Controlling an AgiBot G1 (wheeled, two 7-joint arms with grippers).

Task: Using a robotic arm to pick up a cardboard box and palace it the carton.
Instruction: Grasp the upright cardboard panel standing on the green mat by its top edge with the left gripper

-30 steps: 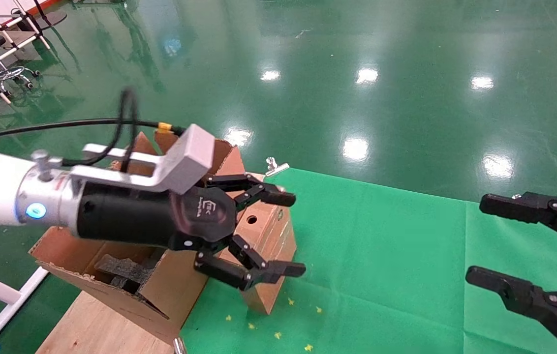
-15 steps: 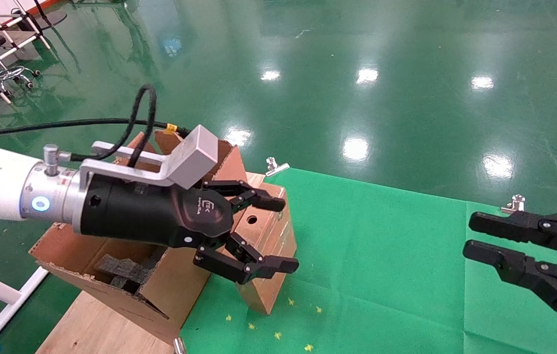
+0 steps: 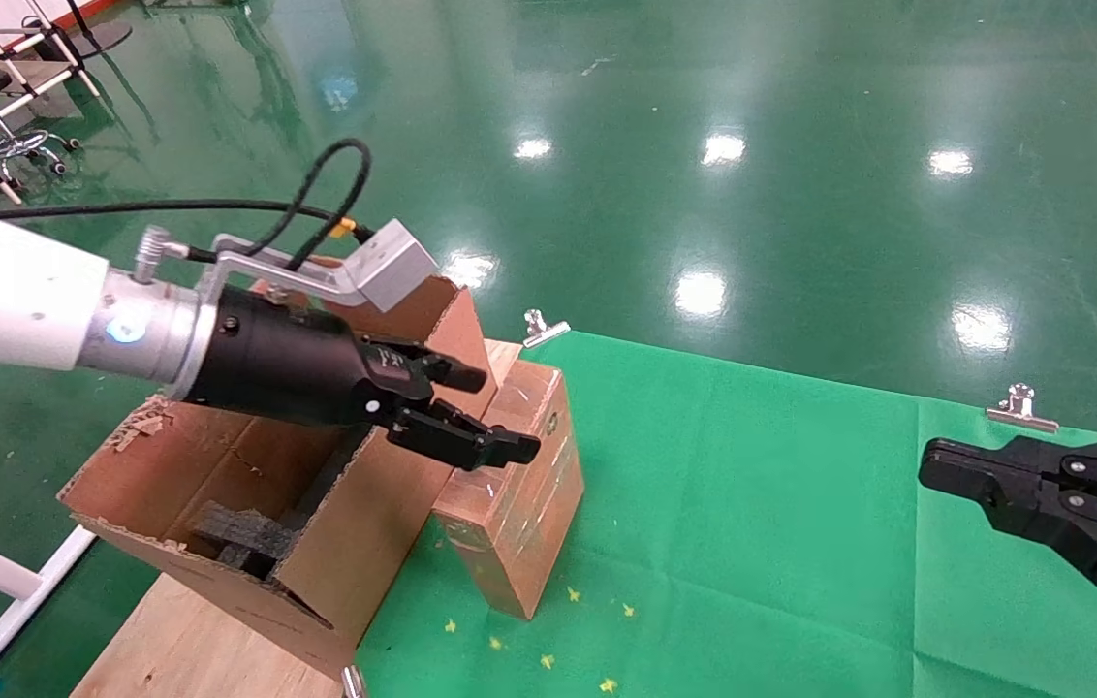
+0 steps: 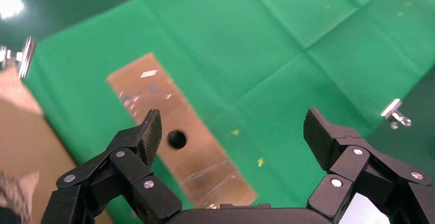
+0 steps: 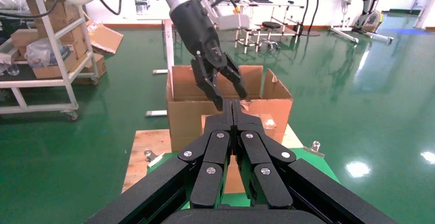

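1. Since a second ago the left arm (image 3: 15, 301) has drawn back toward the robot's left and come down, so the left gripper (image 3: 471, 412) now hangs above the box (image 3: 510, 494) rather than higher up and further right; the right gripper (image 3: 955, 475) has brought its fingers together from a wide spread.
2. The left gripper's fingers stand wide apart and hold nothing; in the left wrist view (image 4: 231, 137) the box top, with its round hole, lies below between them, nearer one finger (image 4: 149, 131) than the other.
3. The box stands on the green cloth (image 3: 752, 504) that covers the worktop, upright and closed, its left side touching or just beside the carton (image 3: 335, 543).
4. The carton sits at the worktop's left end on a bare wooden board (image 3: 180, 640), tilted, its ragged flaps up, with dark foam (image 3: 238, 533) inside.
5. The right gripper is parked well apart at the right edge of the head view, above the cloth, fingers pressed together and empty, as the right wrist view (image 5: 233, 119) confirms.
6. Metal clips (image 3: 544, 330) pin the cloth at its far edge.
7. Beyond lies a glossy green floor (image 3: 704, 145).
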